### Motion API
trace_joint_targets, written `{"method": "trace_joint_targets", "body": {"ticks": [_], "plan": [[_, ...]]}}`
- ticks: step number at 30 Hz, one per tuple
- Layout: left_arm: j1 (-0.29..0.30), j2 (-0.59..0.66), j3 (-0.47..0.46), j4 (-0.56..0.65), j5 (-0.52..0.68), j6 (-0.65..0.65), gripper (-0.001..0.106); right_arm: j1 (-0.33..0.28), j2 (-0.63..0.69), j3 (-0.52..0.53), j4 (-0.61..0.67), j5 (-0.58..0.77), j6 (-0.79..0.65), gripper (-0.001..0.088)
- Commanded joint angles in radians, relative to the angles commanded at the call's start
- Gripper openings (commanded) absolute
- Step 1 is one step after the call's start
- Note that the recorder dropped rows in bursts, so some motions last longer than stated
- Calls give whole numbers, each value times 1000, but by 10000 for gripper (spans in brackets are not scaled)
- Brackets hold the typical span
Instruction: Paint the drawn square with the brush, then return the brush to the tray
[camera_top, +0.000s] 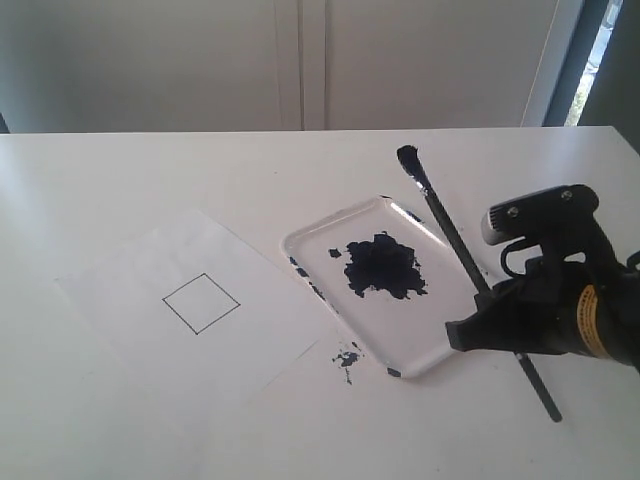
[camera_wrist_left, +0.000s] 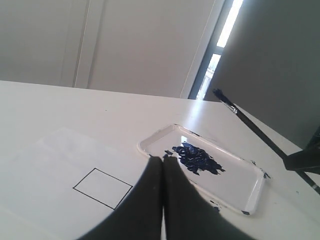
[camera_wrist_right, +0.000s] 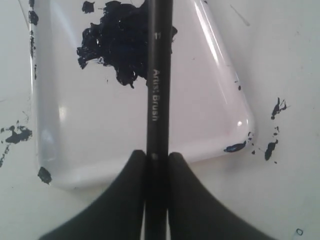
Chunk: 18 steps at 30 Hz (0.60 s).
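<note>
The tray (camera_top: 425, 325) lies in the middle of the table with a dark blue paint blot (camera_top: 383, 266) inside it. My right gripper (camera_top: 478, 328) is shut on the black handle of the brush (camera_top: 445, 222), which slants over the tray's right rim with its paint-loaded tip (camera_top: 408, 157) past the far corner. The right wrist view has the fingers (camera_wrist_right: 137, 165) clamping the brush (camera_wrist_right: 156, 90) above the tray (camera_wrist_right: 100, 130). The drawn square (camera_top: 201, 302) on the paper is blank inside. My left gripper (camera_wrist_left: 163, 159) is shut and holds nothing, high above the table.
The white paper sheet (camera_top: 120, 300) lies flat to the left of the tray. Paint spatters (camera_top: 347, 357) mark the table by the tray's near corner. A pale wall (camera_top: 300, 60) stands behind the table's far edge.
</note>
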Motion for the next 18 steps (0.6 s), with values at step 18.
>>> {"method": "trace_joint_targets", "body": {"ticks": [18], "plan": [[0, 0, 0, 0, 0, 0, 0, 0, 0, -41, 131, -147, 271, 0]]}}
